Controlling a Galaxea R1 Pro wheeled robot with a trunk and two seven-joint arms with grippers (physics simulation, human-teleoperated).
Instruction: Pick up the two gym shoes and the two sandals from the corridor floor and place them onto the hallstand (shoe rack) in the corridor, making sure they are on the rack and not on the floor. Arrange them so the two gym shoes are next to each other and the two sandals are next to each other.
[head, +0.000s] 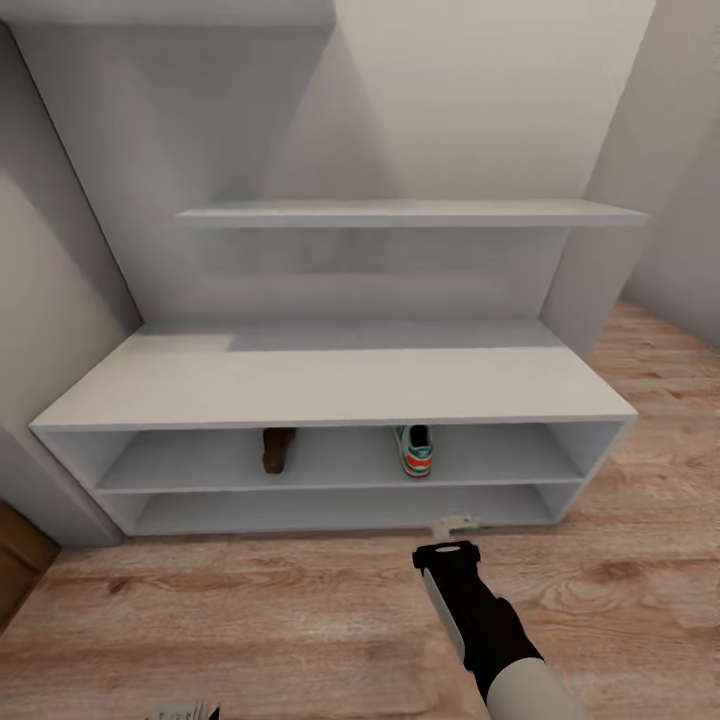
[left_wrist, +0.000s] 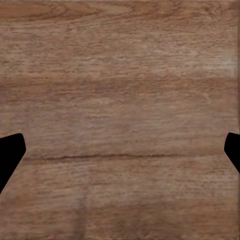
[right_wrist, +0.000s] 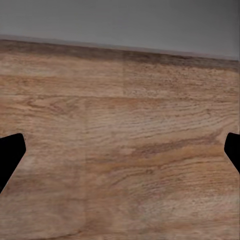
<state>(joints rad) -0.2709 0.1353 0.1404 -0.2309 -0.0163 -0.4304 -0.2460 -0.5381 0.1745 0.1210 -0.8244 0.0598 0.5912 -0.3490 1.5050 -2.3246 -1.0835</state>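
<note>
Head view: the hallstand (head: 330, 375) stands straight ahead, its white surface bare. On the upper of its two low shelves sits one sandal (head: 279, 449), left of centre, and one gym shoe (head: 415, 450), right of centre; they are well apart, and each lies with its long axis running from the back of the hallstand toward the robot. The surface's front edge cuts off the far end of each, so toe and heel of the sandal are hard to tell. The right tool (head: 456, 522) hangs in front of the hallstand's lower shelf, just below and slightly right of the gym shoe, so the right arm is the nearer one to that shoe. The second shoe and second sandal are not to be made out here. A sliver of the left arm shows at the frame's bottom edge.

Left wrist view: the left tool (left_wrist: 120, 150) points at the corridor floor (left_wrist: 120, 80), fingertips wide apart, released and empty.

Right wrist view: the right tool (right_wrist: 120, 150) is likewise spread and empty over floor planks, with a grey band, probably the hallstand's base, beyond.
</note>
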